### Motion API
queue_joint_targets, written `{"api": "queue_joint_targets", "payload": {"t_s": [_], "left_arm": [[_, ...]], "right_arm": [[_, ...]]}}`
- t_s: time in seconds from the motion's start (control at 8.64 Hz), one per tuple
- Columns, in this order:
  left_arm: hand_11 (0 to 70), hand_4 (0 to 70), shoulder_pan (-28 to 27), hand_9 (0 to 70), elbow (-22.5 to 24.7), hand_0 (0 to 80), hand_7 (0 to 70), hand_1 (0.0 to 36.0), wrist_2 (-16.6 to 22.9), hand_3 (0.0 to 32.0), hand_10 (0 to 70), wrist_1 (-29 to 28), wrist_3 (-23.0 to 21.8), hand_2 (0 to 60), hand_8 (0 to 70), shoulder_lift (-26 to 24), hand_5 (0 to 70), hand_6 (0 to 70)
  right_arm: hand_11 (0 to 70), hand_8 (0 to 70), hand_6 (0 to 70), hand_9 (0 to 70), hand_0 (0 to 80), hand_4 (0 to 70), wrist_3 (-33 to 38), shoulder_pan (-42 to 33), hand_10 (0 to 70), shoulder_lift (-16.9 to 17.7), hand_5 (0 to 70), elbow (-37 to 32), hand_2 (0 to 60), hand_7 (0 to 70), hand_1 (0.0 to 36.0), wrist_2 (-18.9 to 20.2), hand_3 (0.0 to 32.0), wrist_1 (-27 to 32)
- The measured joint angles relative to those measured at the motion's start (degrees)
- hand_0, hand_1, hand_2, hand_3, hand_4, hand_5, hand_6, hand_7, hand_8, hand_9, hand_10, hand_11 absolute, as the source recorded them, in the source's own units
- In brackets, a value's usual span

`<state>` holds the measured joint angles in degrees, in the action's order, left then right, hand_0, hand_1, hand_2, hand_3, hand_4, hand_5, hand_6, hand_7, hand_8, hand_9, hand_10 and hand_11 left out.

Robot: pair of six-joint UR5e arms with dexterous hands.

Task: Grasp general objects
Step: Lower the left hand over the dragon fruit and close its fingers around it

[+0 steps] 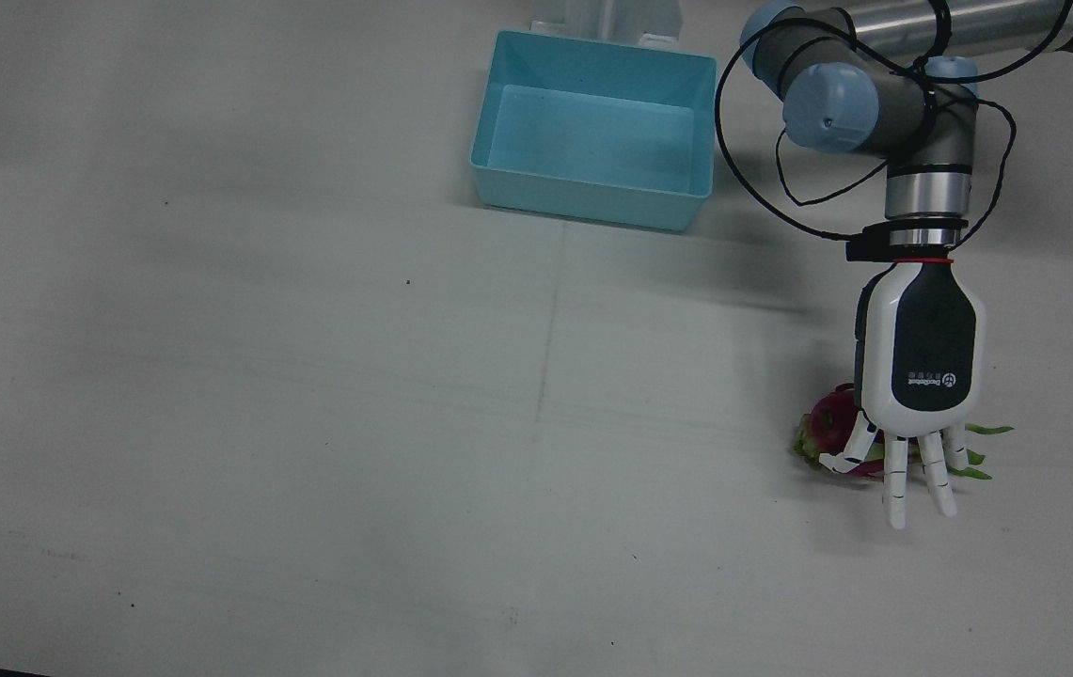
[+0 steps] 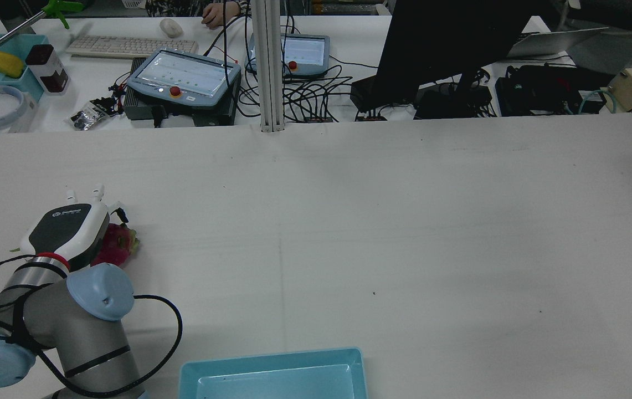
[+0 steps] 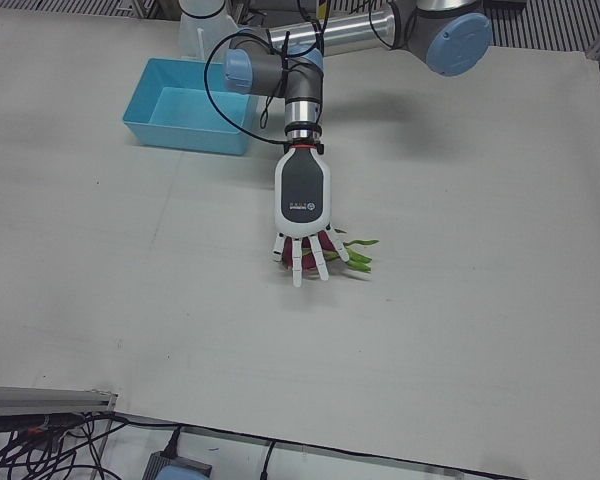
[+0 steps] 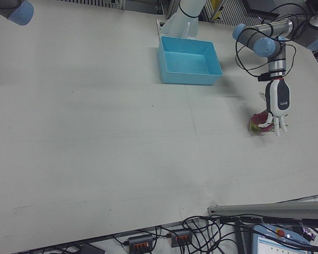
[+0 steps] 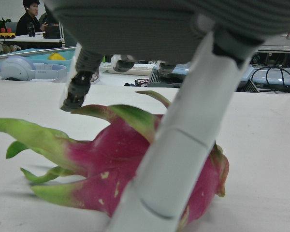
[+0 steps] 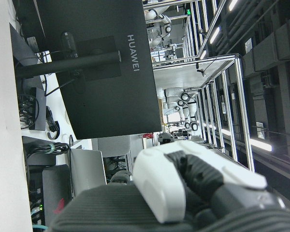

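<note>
A pink dragon fruit with green leaf tips lies on the white table on the robot's left side. My left hand is low and right beside it, tilted, fingers stretched out and spread, open. The rear view shows the fruit poking out beside the hand. In the left hand view the fruit fills the lower frame, with one finger in front of it and others above; I cannot tell if any touches it. My right hand shows only in its own view, its fingers' pose unclear.
An empty light-blue bin stands near the robot's side at the table's middle, also in the rear view. Beyond the far edge sit a monitor, keyboards, pendants and cables.
</note>
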<state>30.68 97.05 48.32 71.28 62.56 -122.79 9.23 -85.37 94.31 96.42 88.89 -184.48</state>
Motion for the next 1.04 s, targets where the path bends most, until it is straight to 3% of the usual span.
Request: {"api": "queue_joint_targets", "payload": {"t_s": [1.04], "left_arm": [[0.0, 0.0, 1.0, 0.0, -7.5, 80.0, 5.5, 35.1, 0.0, 32.0, 0.0, -6.7, 0.1, 8.3, 5.0, -0.2, 46.2, 0.0]], "right_arm": [[0.0, 0.0, 0.0, 0.0, 0.0, 0.0, 0.0, 0.0, 0.0, 0.0, 0.0, 0.0, 0.0, 0.0, 0.0, 0.0, 0.0, 0.0]]}}
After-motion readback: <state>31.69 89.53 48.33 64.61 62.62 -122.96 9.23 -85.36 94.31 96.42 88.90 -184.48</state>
